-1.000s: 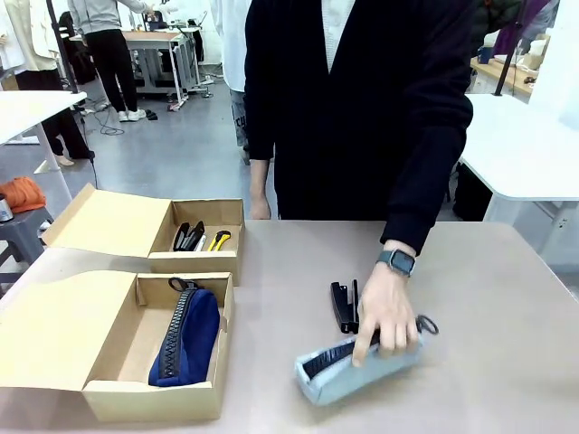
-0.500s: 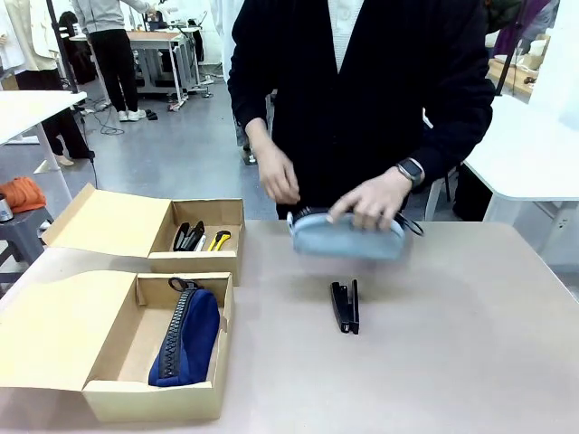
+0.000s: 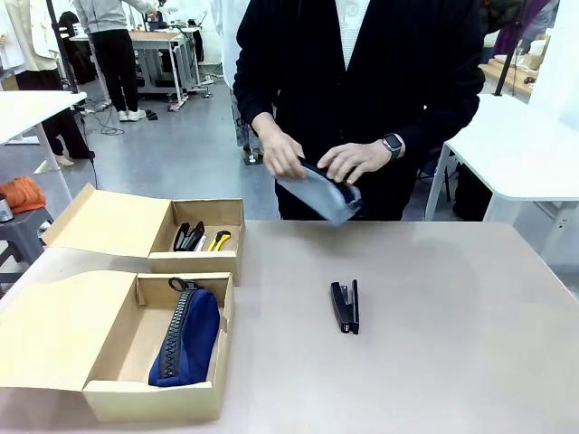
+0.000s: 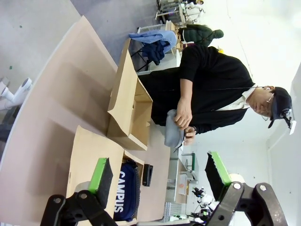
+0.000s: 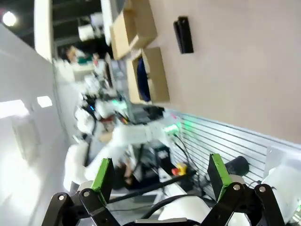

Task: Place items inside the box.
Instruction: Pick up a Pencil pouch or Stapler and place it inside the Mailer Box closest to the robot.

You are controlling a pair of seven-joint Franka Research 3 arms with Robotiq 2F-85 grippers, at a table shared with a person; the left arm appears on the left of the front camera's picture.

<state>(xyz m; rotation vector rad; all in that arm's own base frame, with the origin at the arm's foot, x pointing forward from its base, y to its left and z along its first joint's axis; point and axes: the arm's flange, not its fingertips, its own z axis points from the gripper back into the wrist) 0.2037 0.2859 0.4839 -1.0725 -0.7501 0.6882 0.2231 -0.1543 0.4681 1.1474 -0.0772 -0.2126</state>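
Noted pale grey zip pouch (image 3: 321, 197) lifted in person's hands (image 3: 282, 155); black stapler (image 3: 345, 306) flat on table (image 3: 461, 307). Found left gripper (image 4: 157, 162) and right gripper (image 5: 159, 162) spread wide, empty.

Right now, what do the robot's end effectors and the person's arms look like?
The left end effector and right end effector have black bolted linkages tipped with green pads. The person wears long black sleeves and a dark wristwatch.
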